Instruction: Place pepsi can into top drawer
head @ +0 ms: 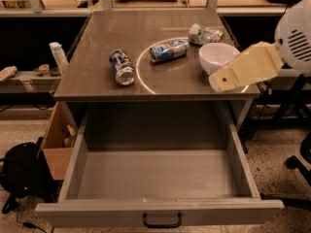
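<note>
Cream-coloured and blocky, the gripper [218, 80] sits at the end of a flat-sided, slanting arm segment that comes in from the right, where it joins a rounded white housing [296, 33] with vent slots. It hangs over the right front corner of the table [146, 23], just in front of a smooth white bowl [221, 57], and holds nothing that can be seen; whether it is open or closed cannot be told. The tabletop is a dull brown-grey slab with a thin bright arc curving across its middle. The pepsi can [121, 67] lies on its side on the left half of the top, well apart from the gripper, a dark-blue cylinder with red and white marks and its round silver end turned toward the front edge. A paler blue and silver can [168, 50] lies on its side near the centre, and a crumpled, shiny wrapper or bottle [204, 34] rests behind the bowl. Below the top, the top drawer [160, 174] stands pulled far out, a wide, deep box of plain matte grey metal with straight walls, and a small black handle [162, 221] on its front panel. On the floor to the left stand a brown cardboard box [56, 140] and a soft black bag [22, 171].
</note>
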Robot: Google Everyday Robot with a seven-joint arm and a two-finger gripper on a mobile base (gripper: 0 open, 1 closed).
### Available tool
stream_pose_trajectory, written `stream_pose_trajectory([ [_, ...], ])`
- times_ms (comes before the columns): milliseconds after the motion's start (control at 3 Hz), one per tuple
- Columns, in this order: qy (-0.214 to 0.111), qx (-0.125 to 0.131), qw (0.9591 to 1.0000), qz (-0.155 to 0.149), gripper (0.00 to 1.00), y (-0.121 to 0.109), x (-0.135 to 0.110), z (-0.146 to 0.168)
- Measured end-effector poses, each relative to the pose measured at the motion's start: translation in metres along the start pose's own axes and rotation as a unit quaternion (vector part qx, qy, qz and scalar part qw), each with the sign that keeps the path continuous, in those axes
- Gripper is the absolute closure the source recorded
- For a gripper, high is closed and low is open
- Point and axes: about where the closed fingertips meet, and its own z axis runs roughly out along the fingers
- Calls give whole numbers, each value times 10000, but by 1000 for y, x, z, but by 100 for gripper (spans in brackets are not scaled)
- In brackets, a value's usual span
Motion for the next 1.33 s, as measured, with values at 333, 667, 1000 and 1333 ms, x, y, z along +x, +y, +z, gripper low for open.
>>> stream_pose_trajectory([
  [333, -154, -370, 9990, -187, 0, 36, -19, 3],
  [667, -348, -592, 9970, -345, 0, 61, -40, 14],
  [1000, -456, -730, 9953, -454, 0, 79, -58, 35],
  [1333, -315, -1023, 9926, -567, 0, 104, -75, 106],
])
